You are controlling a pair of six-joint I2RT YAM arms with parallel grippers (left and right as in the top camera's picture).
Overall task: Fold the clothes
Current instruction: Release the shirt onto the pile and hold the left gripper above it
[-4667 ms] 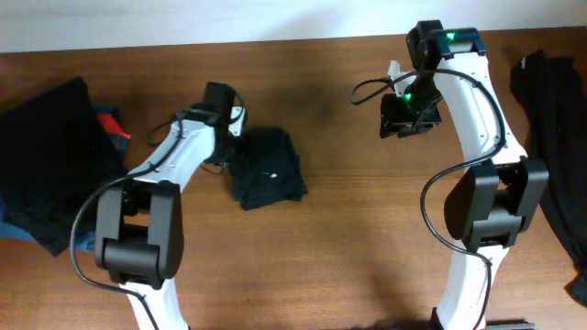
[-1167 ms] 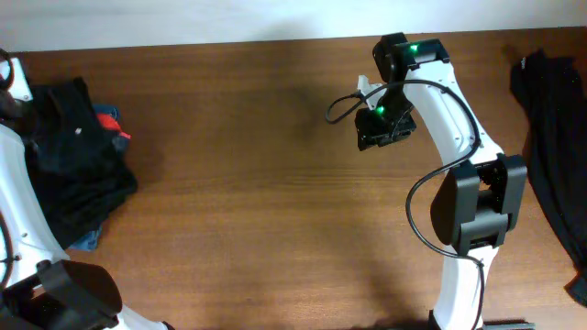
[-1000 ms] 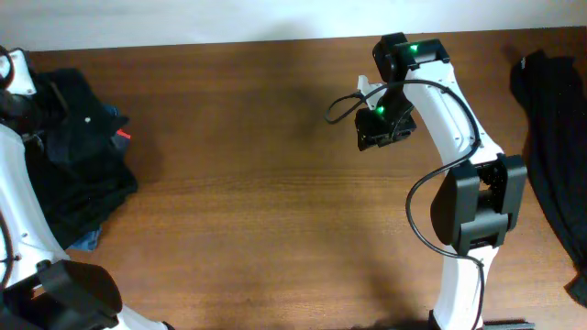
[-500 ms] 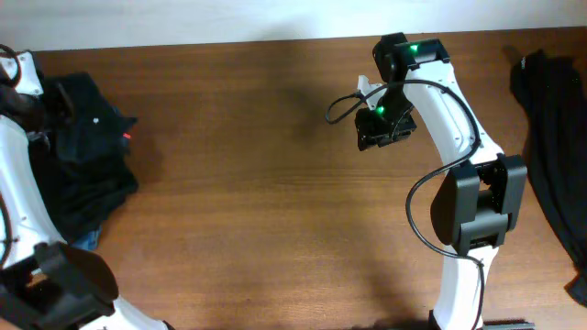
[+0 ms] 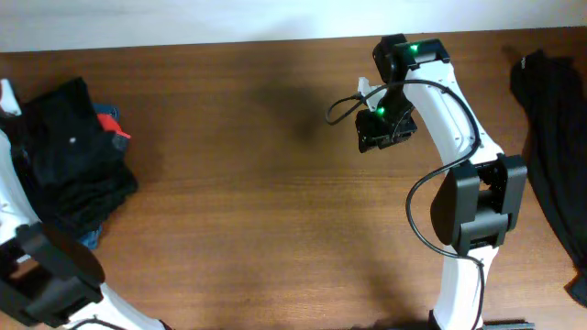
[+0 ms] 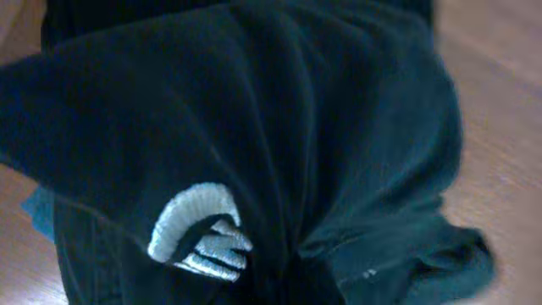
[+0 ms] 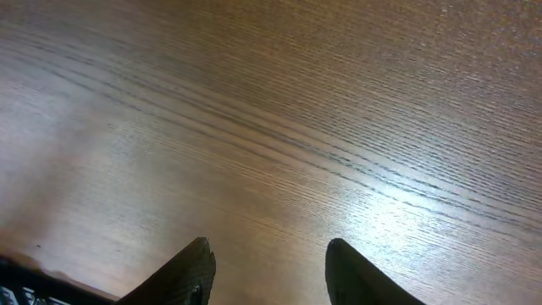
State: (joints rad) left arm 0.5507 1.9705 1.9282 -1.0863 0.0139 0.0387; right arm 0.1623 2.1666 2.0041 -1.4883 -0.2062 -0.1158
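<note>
A black shirt with a white logo hangs from the left gripper over the pile of clothes at the left edge of the table. The left gripper, its fingers hidden, is closed on it. The right gripper hangs open and empty over bare wood, likely waiting.

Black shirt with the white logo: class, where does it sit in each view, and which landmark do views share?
Overhead: black shirt at far left, over the pile.
Left wrist: fills the frame, white logo lower left.
Right wrist: not in it.
Shared landmark: the wooden table.
</note>
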